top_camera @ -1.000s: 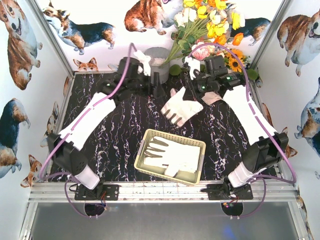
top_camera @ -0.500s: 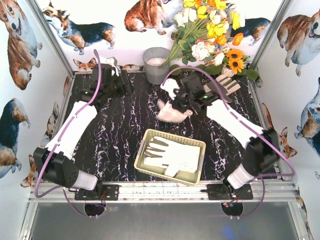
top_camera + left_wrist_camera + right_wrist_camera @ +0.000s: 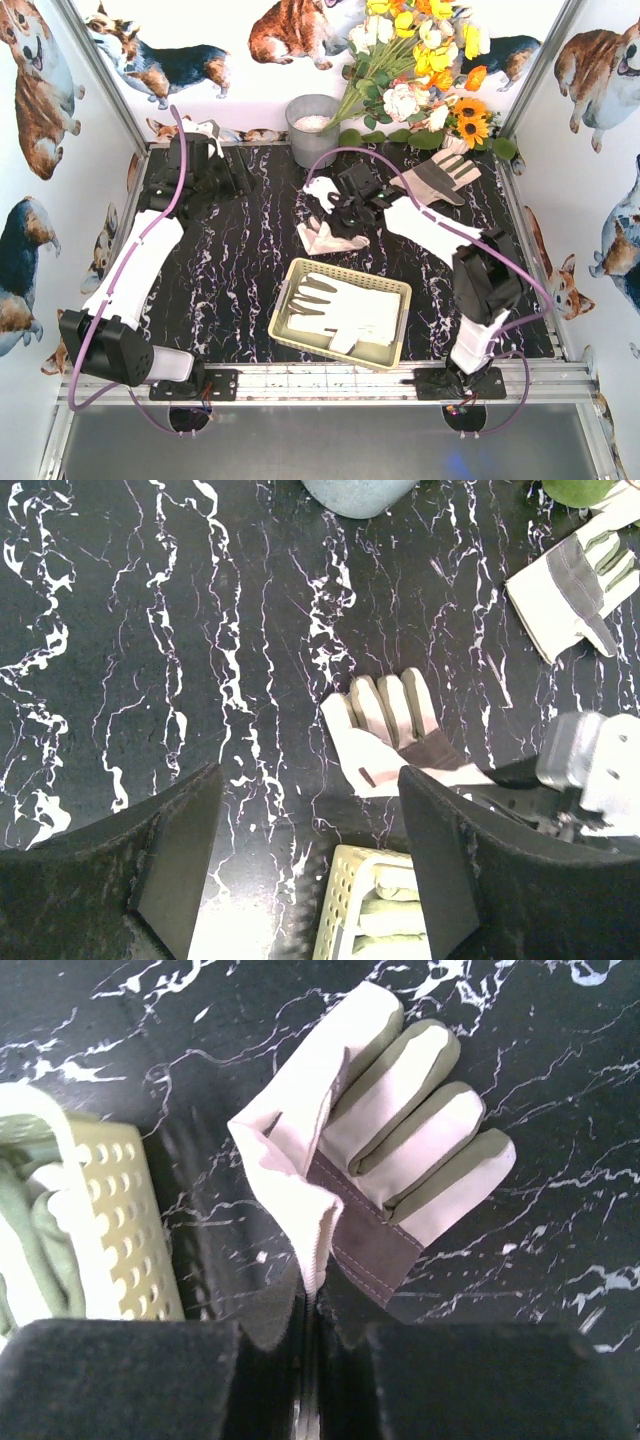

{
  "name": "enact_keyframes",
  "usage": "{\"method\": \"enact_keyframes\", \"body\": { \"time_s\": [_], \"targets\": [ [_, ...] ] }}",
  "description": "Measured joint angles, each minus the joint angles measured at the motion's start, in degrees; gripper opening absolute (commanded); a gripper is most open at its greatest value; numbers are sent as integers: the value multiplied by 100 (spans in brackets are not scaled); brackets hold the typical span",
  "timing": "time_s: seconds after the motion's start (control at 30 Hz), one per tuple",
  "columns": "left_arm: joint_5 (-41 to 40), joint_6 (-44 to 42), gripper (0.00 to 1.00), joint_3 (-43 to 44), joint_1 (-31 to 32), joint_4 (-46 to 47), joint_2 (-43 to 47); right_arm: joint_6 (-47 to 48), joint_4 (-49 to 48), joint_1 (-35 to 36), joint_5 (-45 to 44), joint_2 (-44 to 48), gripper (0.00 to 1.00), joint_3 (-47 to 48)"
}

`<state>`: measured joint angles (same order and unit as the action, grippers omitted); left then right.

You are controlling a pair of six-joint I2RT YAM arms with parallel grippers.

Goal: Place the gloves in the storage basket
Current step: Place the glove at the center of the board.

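Right hand (image 3: 308, 1332) pressed together, pinching the cuff of one glove (image 3: 400, 1150), its fingers fanned on the counter (image 3: 560, 1040) just beside the storage basket (image 3: 130, 1250). Left hand (image 3: 310, 870) spread wide, gripping nothing, above the counter's far left. Second glove (image 3: 345, 305) flat inside the basket; third glove (image 3: 440, 175) near the flowers (image 3: 420, 50).
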<state>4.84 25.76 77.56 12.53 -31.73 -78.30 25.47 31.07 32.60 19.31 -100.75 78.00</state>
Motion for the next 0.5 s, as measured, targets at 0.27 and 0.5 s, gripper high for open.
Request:
{"method": "enact_keyframes", "body": {
  "time_s": [0.27,0.5],
  "targets": [
    [59,127,65,0,-136,-94,0,118,-31,146,-811,-907,0,704],
    [79,254,66,0,-179,-105,0,-57,-372,459,-2529,-1331,0,885]
  ]
}}
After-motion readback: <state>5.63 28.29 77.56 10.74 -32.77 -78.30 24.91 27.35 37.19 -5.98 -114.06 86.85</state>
